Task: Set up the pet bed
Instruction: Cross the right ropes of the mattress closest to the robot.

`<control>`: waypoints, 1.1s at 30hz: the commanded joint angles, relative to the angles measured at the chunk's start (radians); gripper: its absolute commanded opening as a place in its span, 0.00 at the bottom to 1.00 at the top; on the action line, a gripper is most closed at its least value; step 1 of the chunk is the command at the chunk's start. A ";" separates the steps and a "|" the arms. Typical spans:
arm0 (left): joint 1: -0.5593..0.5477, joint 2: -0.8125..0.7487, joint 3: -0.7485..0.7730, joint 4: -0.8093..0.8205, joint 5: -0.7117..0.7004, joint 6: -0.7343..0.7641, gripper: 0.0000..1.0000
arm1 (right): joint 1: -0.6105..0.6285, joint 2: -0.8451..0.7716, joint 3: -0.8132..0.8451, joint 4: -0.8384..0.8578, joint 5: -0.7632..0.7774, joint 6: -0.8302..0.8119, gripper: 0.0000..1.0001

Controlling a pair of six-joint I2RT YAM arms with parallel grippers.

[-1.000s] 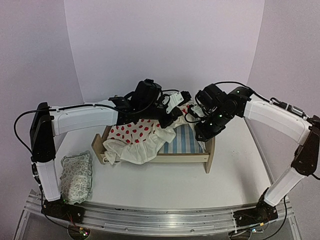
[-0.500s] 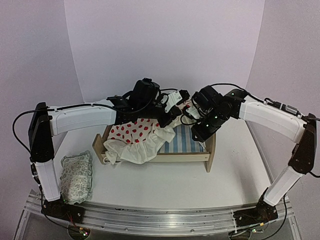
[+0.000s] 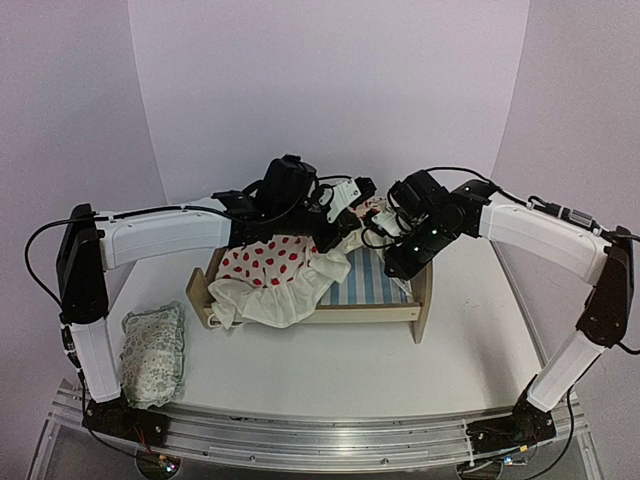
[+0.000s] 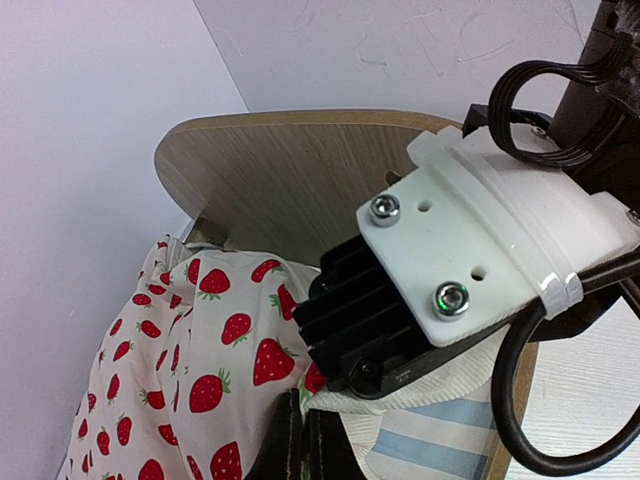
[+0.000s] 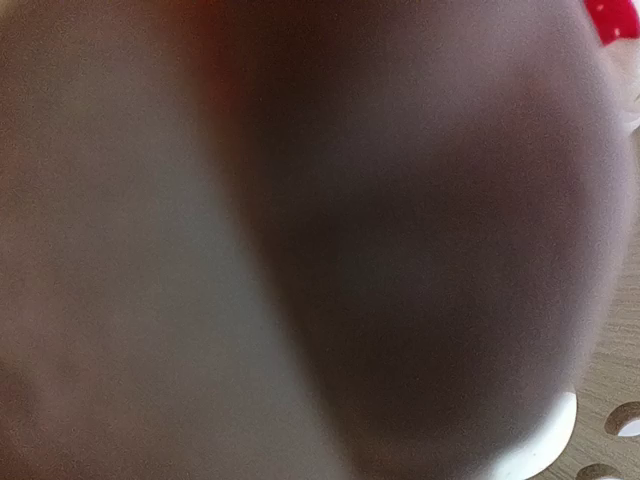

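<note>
Sitting mid-surface toward the far edge, the pet bed (image 3: 322, 315) is lying lengthwise left to right, with its rounded headboard (image 4: 300, 180) facing the right edge and its lower footboard (image 3: 199, 296) facing the left edge. The striped mattress (image 3: 377, 282) is showing at the headboard end only. A strawberry-print blanket (image 3: 278, 280) is covering the rest and spilling over the near rail.

A small marking on the black body in the left wrist view is too small to read.

The left gripper (image 4: 303, 440) is hovering over the headboard end. Its jaws are pressing together with blanket cloth bunching at them, so it is pinching the blanket. The right gripper (image 3: 368, 226) is crowding in just beside it, over the same end and nearly touching. The right wrist view is blurring out against something close, so I cannot tell how wide it is standing.

A pillow (image 3: 155, 355) is lying at the near left corner, well apart from the bed. The surface (image 3: 330, 385) is offering room along the near edge and toward the right edge. The far wall (image 3: 320, 90) is closing in behind the bed.
</note>
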 commanded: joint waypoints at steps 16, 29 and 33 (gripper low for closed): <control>0.007 -0.058 0.016 0.014 0.020 -0.016 0.00 | -0.009 0.003 0.012 0.008 0.023 -0.044 0.00; 0.008 -0.055 0.031 0.009 0.061 -0.023 0.00 | -0.010 -0.066 0.053 0.001 -0.005 -0.061 0.00; 0.000 -0.049 0.050 0.010 0.152 -0.042 0.00 | -0.010 -0.085 0.068 -0.031 -0.026 -0.033 0.00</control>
